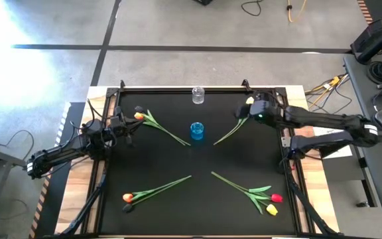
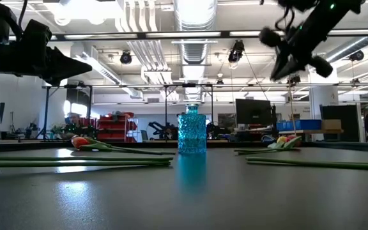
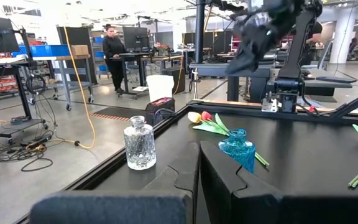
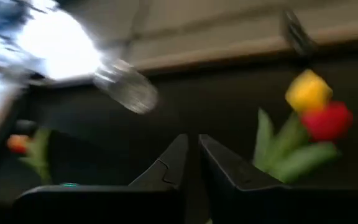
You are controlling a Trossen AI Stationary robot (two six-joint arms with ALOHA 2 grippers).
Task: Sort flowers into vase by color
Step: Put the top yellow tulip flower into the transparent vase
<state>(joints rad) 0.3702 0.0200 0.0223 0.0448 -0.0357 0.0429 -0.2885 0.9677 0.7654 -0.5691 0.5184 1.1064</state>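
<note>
Tulips lie in pairs at four places on the black table. A yellow head (image 4: pixel 307 91) and a red head (image 4: pixel 328 121) lie at the far right, and the orange-headed pair (image 1: pixel 138 115) at the far left. More tulips lie at the near left (image 1: pixel 128 197) and near right (image 1: pixel 274 198). A blue glass vase (image 1: pixel 197 131) stands mid-table and a clear one (image 1: pixel 198 95) at the far edge. My right gripper (image 4: pixel 192 144) hangs shut above the far-right pair, raised off the table (image 2: pixel 287 59). My left gripper (image 3: pixel 199 152) is shut, beside the orange-headed pair.
A raised black frame (image 1: pixel 178 87) rims the table. Long green stems (image 2: pixel 75 163) lie flat, pointing toward the blue vase. Behind the table are benches, monitors and a person (image 3: pixel 112 53) standing at a desk.
</note>
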